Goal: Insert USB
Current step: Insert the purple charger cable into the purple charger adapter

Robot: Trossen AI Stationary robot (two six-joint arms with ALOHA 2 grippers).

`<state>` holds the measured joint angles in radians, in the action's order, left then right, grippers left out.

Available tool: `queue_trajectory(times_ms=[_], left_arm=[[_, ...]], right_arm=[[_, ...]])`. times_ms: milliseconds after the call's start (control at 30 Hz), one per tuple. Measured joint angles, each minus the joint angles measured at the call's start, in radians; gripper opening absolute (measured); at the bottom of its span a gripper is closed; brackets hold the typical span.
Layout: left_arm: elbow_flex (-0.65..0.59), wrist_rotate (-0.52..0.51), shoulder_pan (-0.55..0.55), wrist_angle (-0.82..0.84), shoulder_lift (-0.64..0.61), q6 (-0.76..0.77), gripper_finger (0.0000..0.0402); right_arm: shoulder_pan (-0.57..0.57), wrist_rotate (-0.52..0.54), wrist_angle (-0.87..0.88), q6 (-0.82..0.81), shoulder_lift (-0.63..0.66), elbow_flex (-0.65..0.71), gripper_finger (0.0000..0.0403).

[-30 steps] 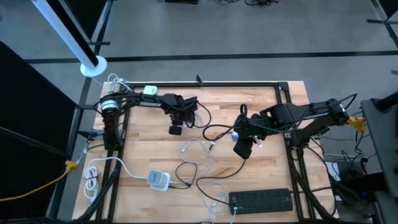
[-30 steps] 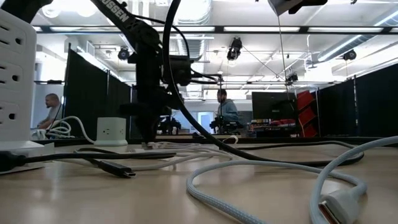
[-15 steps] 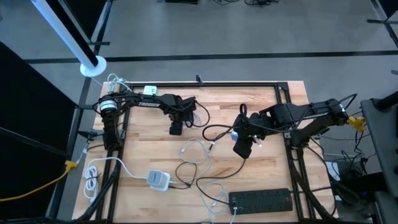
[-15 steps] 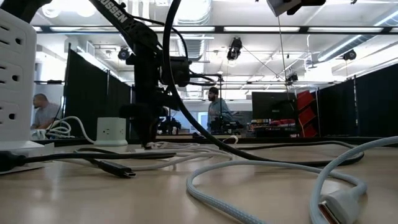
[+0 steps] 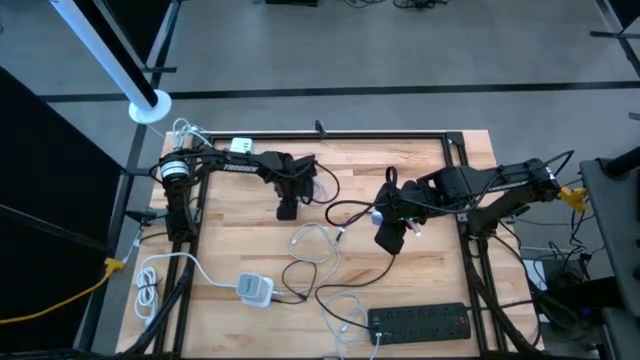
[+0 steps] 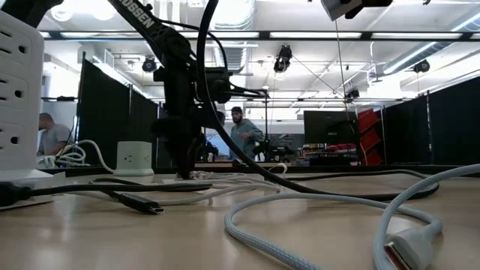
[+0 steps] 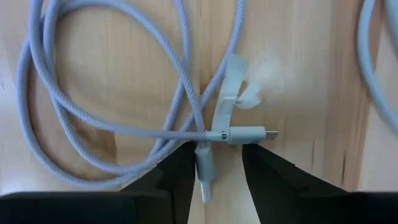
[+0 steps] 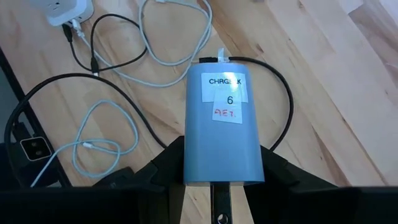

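A light-blue braided USB cable (image 7: pixel 118 118) lies coiled on the wooden table. One plug (image 7: pixel 249 134) lies flat on the wood, with a strip of clear tape beside it. My left gripper (image 7: pixel 214 180) (image 5: pixel 287 210) points down over the coil, open, one finger on each side of the cable's other plug (image 7: pixel 205 171); no touch shows. Right of the table's middle, my right gripper (image 8: pixel 221 180) (image 5: pixel 390 238) is shut on a blue wall charger (image 8: pixel 222 124) with a white label. A black cable (image 8: pixel 280 99) runs from the charger's far end. My right gripper pinches the wall charger's two long sides (image 8: pixel 186 165) between its two fingers, at the end nearest the wrist. The charger sticks out ahead of the fingers, label side up, lifted clear of the table. The black cable hangs slack from its far end.
A white adapter (image 5: pixel 255 288) with its cords lies at the near left and a black power strip (image 5: pixel 420 320) along the near edge. Another thin white cable (image 5: pixel 345 312) loops beside it. A white charger (image 5: pixel 240 146) sits at the far left. The metal frame (image 5: pixel 380 134) borders the table.
My left gripper has shifted slightly toward the table's right edge and turned about its wrist, so its fingers now straddle the cable's plug. My right gripper and the wall charger have kept still. A person in the room behind has walked leftward.
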<state>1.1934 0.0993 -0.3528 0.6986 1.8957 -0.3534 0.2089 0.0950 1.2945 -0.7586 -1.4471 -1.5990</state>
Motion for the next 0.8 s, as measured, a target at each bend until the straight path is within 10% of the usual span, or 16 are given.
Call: queue_trajectory(times_ms=[800], left_arm=[[-0.004, 0.043, -0.002, -0.098, 0.035, 0.270, 0.0018]], right_arm=[[0.000, 0.011, -0.025, 0.000, 0.000, 0.000, 0.0115]])
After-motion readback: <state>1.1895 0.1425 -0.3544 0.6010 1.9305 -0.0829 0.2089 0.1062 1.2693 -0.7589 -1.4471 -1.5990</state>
